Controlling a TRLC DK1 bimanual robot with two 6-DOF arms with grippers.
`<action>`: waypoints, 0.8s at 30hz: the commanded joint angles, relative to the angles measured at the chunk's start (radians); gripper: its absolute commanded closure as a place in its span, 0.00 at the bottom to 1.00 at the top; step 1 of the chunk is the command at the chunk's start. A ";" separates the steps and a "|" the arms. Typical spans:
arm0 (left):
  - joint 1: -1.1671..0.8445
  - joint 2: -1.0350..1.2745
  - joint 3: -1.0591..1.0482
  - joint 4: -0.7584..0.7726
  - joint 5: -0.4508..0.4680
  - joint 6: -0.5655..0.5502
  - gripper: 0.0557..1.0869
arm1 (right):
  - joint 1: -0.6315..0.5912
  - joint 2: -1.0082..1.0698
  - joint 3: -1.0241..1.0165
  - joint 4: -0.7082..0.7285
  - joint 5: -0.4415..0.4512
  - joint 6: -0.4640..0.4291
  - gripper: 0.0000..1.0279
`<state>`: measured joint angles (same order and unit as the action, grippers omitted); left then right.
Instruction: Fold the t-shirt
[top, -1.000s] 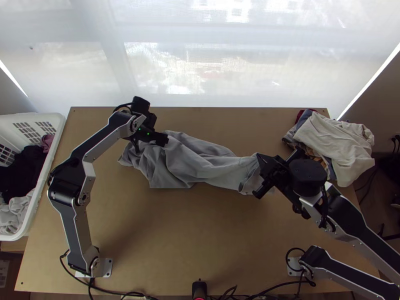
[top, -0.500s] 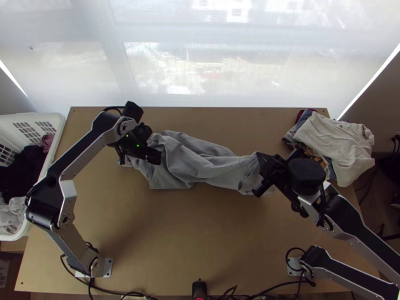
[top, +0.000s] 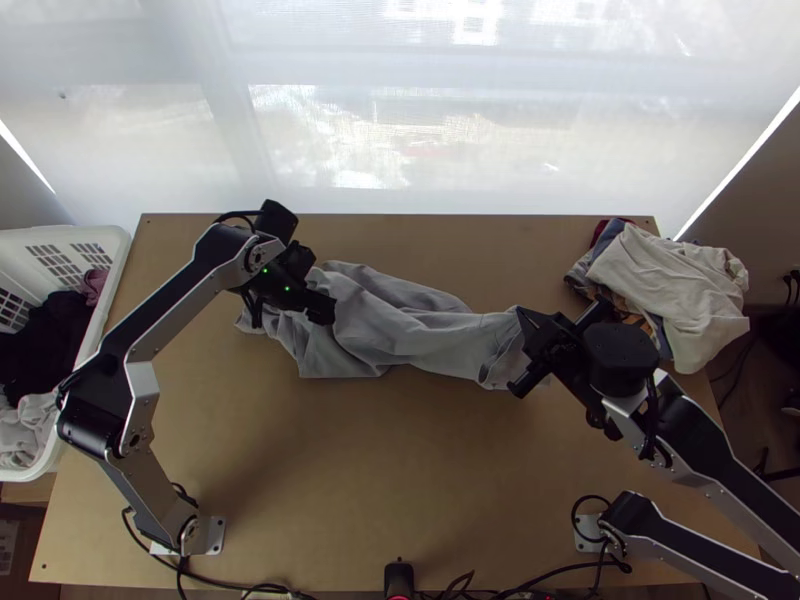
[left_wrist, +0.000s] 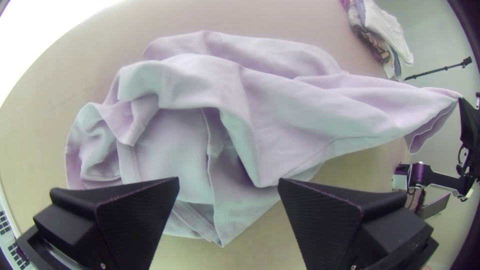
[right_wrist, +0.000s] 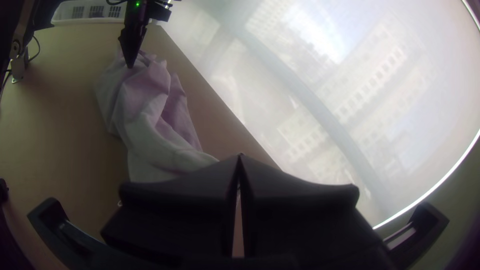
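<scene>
Jaws of the left gripper (top: 322, 308) stand wide apart above the bunched end of the grey t-shirt (top: 400, 325); those of the right gripper (top: 520, 313) are together, clamped on the edge of its other end. Between them the shirt stretches across the desk (top: 400, 480), rumpled and loosely creased, narrowing towards the right gripper. A pile of clothes (top: 665, 285) sits at the desk's far right corner, and a white basket (top: 98, 345) holding more clothes is beside the left edge.

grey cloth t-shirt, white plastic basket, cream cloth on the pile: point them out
Grey cloth t-shirt (top: 385, 325), top view, its bunched middle.
White plastic basket (top: 118, 245), top view, a rim corner.
Cream cloth (top: 665, 275), top view, its middle.
</scene>
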<state>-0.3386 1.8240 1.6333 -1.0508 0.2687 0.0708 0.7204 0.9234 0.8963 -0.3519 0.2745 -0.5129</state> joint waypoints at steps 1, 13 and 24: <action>-0.014 0.070 0.037 0.052 -0.011 -0.011 0.07 | -0.003 -0.014 -0.005 -0.001 0.000 0.002 0.98; -0.030 0.143 0.085 0.046 -0.008 -0.019 0.09 | -0.018 -0.021 -0.013 -0.002 0.000 0.002 0.98; -0.054 0.103 0.161 -0.025 0.007 -0.031 0.10 | -0.019 -0.020 -0.016 -0.001 0.000 0.002 0.98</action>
<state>-0.3843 1.9533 1.7439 -1.0405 0.2665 0.0513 0.7036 0.9039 0.8833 -0.3534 0.2745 -0.5114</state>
